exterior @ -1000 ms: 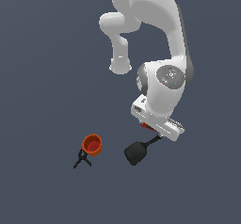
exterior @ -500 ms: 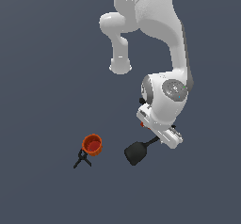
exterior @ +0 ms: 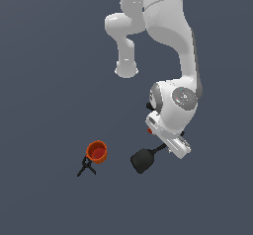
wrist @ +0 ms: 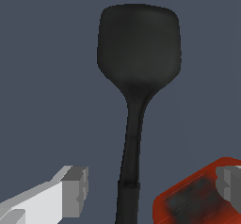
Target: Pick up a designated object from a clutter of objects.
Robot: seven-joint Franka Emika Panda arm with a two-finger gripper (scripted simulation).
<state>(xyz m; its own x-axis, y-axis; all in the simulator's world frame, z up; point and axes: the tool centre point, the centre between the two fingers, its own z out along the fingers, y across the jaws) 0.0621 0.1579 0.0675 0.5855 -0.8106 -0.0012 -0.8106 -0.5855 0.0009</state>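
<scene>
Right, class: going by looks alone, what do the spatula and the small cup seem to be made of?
Spatula: matte black, probably plastic or rubber; it shows a soft, dull sheen and no glints. Small cup: glossy orange-red, probably plastic, with an even colour and a smooth rim. These are simulator renders, so both are guesses.

A matte all-black spatula [wrist: 138, 44] with no pattern lies on a plain slate-grey floor [exterior: 44, 81]. The glossy orange cup [exterior: 97, 151] has a red inside. Beside it, a small clamp [exterior: 86, 167] is black. The drill body [wrist: 197, 199] is red with black patches. The robot arm [exterior: 168, 41] is white, with pale grey fingertips [wrist: 75, 190].
</scene>
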